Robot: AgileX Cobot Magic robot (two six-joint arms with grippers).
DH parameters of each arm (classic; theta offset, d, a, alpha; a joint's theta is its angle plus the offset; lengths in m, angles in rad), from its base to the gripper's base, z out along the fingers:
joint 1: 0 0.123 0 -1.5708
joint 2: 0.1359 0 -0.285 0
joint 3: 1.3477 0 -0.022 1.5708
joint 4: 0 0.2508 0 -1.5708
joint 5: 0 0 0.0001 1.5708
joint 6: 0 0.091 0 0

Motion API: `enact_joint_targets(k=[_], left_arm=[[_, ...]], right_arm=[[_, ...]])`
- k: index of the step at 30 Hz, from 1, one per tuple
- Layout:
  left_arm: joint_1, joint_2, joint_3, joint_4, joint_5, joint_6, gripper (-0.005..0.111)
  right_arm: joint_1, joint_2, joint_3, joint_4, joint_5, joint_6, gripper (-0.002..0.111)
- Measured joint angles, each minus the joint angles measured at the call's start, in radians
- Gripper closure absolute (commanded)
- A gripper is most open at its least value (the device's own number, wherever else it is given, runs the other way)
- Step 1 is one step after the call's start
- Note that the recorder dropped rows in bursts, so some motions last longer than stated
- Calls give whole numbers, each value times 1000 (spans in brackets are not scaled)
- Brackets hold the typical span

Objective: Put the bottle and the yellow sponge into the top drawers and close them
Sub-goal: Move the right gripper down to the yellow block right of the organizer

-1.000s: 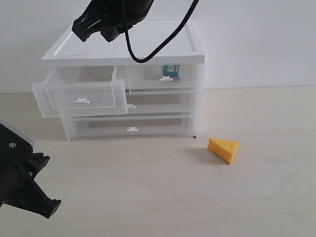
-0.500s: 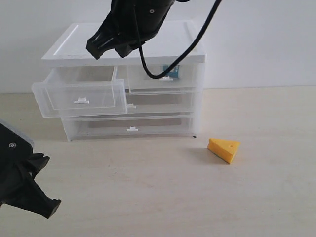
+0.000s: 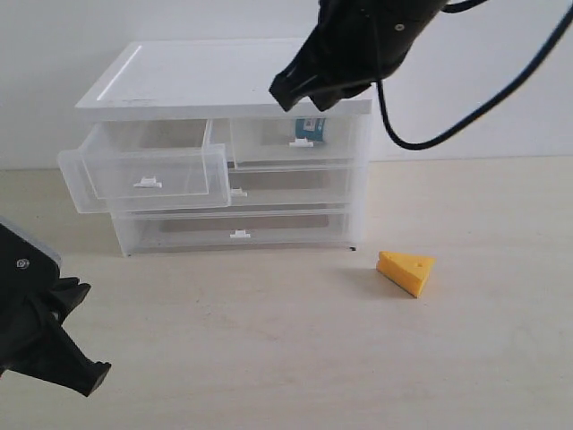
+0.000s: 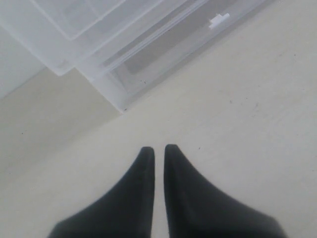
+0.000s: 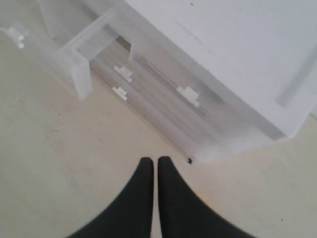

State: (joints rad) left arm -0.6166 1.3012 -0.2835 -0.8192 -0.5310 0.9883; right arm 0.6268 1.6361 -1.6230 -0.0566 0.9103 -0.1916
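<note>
Now, your bottle [image 3: 311,126] sits inside the right top drawer [image 3: 269,141], in the upper middle of the exterior view. Only its teal-and-white label shows through the translucent front. That drawer is pushed in, flush with the drawer unit [image 3: 224,76]. The left top drawer [image 3: 148,179] stands pulled out at the left of the frame, its front skewed a little from the unit's face. Beneath them, the two wide drawers [image 3: 237,228] are shut.

Your yellow sponge [image 3: 407,271] lies on the table [image 3: 269,358] right of centre, well apart from the unit, and neither arm touches it.

Your right gripper [image 5: 151,161] hangs at the upper middle of the exterior view, in front of the unit's top edge and just above the right top drawer. Its fingers are pressed together on themselves. A black cable [image 3: 501,98] loops away from that arm toward the upper right.

Your left gripper [image 4: 158,148] waits in the lower left corner of the exterior view, over bare table. Its fingers are likewise together, with only a thin slit between them. Its wrist view looks toward the unit's lower corner.
</note>
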Motion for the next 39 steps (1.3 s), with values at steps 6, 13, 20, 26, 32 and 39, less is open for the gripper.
enact_joint_targets(k=[6,13,20,26,32,39], left_arm=[[0,0,0,0,2,0,103],[0,0,0,0,2,0,103],[0,0,-4,0,2,0,103],[0,0,-4,0,2,0,103],[0,0,-4,0,3,-8,103],[0,0,-4,0,3,-10,103]], right_arm=[[-62,-63,139,-1,-31,30,108],[-91,-77,279,-40,-91,48,108],[-91,-77,364,-198,-142,173,108],[-120,-77,429,-232,-189,204,108],[-232,-77,503,-200,-266,197,108],[-252,-44,516,-153,-282,115,108]])
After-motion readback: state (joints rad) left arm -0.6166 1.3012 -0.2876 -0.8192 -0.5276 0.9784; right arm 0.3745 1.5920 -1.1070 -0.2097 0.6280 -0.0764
